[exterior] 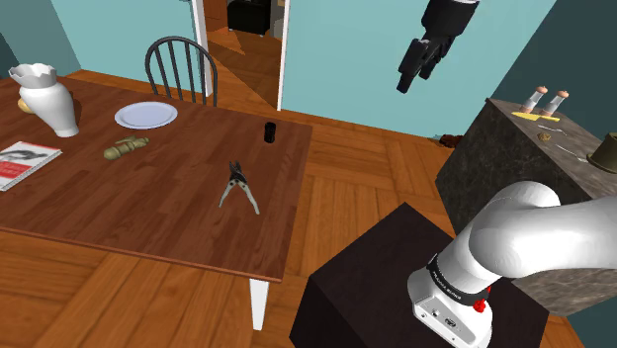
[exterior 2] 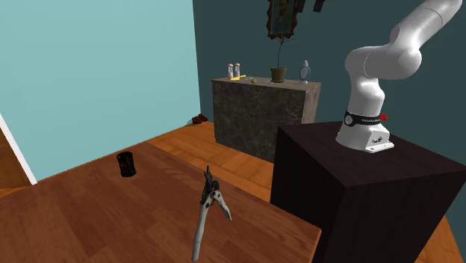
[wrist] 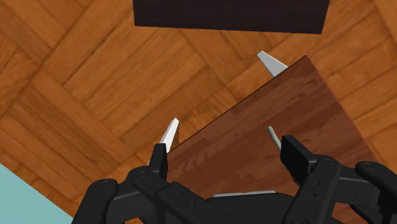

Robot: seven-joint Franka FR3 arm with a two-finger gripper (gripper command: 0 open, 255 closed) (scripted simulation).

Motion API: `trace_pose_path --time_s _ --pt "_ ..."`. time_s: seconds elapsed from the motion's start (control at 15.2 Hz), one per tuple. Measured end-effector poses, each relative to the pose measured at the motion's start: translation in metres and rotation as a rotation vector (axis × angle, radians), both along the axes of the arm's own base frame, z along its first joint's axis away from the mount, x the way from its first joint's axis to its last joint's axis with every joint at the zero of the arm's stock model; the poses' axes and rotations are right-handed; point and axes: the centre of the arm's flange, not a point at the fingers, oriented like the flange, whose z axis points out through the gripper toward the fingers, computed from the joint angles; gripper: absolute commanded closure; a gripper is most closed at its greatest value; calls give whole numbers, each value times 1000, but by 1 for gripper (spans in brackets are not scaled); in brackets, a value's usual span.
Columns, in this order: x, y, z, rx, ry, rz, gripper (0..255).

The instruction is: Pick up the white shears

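Note:
The shears [exterior: 237, 187] lie on the brown wooden table [exterior: 119, 208], near its right edge in the shoulder view, with dark blades and two pale grey handles spread apart. The second exterior view shows the shears [exterior 2: 208, 207] close to the table edge that faces the stand. My black gripper [exterior: 411, 79] hangs high in the air, well off to the right of the table and above the floor. The wrist view shows my gripper [wrist: 226, 159] open and holding nothing, looking down on a corner of the table [wrist: 254, 146], where one thin pale handle tip [wrist: 273, 135] pokes out beside a finger.
A small black cup [exterior: 269, 131] stands behind the shears. Farther left are a white plate [exterior: 145, 115], a knobbly tan object [exterior: 127, 147], a white vase [exterior: 49, 99] and a magazine [exterior: 22, 161]. A chair [exterior: 181, 67] stands behind the table. A stone cabinet [exterior: 534, 168] flanks the dark stand [exterior: 396, 287].

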Motion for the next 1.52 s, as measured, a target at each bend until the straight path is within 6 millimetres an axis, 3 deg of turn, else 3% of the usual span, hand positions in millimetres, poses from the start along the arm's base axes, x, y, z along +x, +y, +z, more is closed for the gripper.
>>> trace_pose_path --time_s 0.26,1.19,1.52 --pt "17 5 -19 7 -4 32 0" --pt "121 41 -156 52 -43 247 0" --pt "156 66 -201 68 -58 325 0"
